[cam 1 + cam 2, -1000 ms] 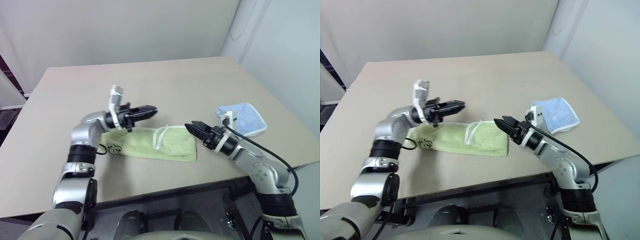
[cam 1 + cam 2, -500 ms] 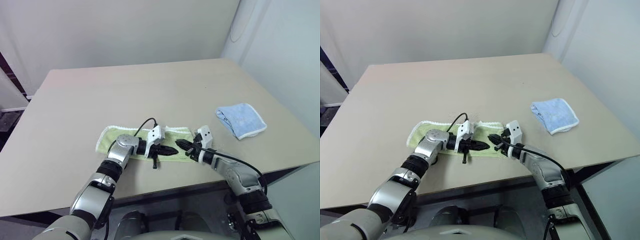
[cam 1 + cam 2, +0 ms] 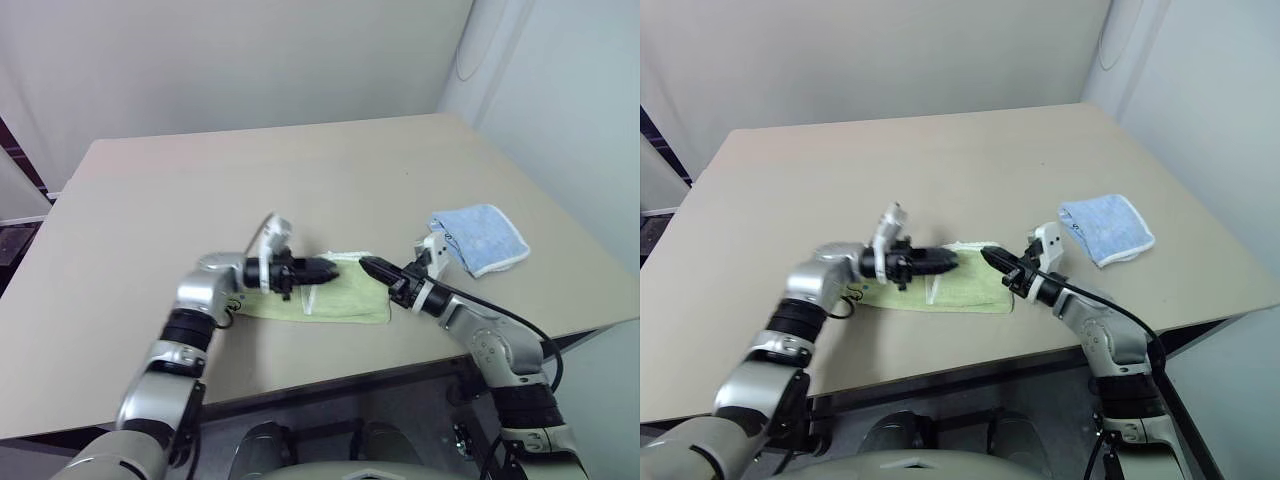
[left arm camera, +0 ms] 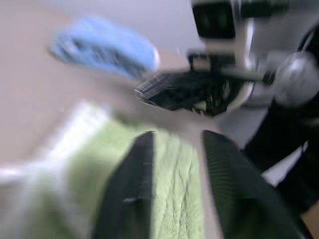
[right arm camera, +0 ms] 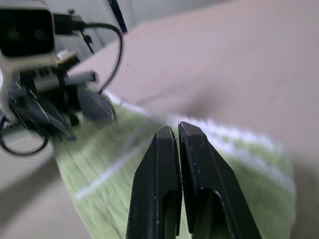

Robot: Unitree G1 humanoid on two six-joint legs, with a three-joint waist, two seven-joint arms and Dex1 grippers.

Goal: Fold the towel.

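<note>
Beige bench point(image 3: 150, 200): left gripper point(image 4: 177, 149) parted, empty, above the towel point(image 3: 345, 300); right gripper point(image 5: 172, 134) pinched shut, empty, over towel's right end.

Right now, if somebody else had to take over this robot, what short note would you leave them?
Left pincer: open, over the green towel, nothing in it.
Right pincer: shut, empty, by the towel's right end, tip facing the left pincer.
The towel lies on the table near the front edge as a long folded strip, white edging showing at its far side. The blue cloth sits apart to the right; leave it alone.
Done: the towel looks folded at least once.
Left: probably another fold across its length, then a tidy-up.
</note>
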